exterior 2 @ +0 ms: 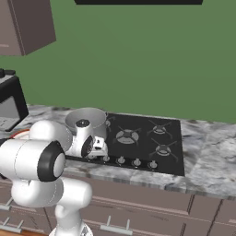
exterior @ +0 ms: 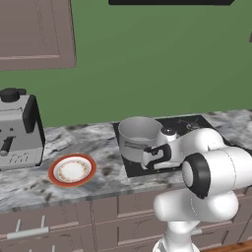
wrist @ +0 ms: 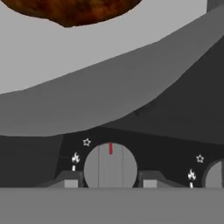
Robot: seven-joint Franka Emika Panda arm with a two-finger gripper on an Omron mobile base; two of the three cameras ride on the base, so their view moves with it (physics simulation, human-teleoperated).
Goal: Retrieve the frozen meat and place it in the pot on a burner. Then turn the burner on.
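Observation:
The frozen meat, reddish-brown and glossy, lies inside the pot at the top of the hand view. The grey metal pot stands on the front left burner of the black stove. Just below it, at the stove's front edge, my gripper is shut on the leftmost round grey knob, one fingertip against each side. The knob's red mark points straight up, to the right of a star and a small flame symbol.
A second knob shows at the right edge of the hand view, and more knobs line the stove's front. An orange-rimmed plate and a coffee machine stand on the marble counter to the left of the stove.

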